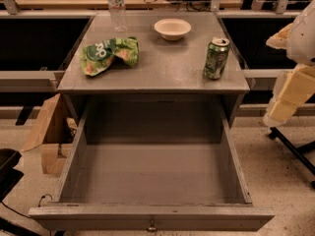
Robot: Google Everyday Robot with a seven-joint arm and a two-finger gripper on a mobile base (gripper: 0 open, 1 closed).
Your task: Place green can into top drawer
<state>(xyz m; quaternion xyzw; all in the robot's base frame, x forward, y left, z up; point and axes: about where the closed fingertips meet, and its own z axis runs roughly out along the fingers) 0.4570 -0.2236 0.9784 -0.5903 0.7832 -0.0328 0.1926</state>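
Note:
The green can (216,58) stands upright on the right side of the grey cabinet top (162,73), near its front edge. The top drawer (152,218) is pulled fully open below it and its inside is bare; a small metal knob shows at its front centre. My gripper (288,100), cream-coloured, hangs at the right edge of the view, right of the cabinet and apart from the can, holding nothing that I can see.
A green chip bag (109,54) lies on the left of the top. A white bowl (172,28) and a clear water bottle (116,6) stand at the back. A cardboard box (47,132) sits on the floor at left, and a dark stand leg (295,151) at right.

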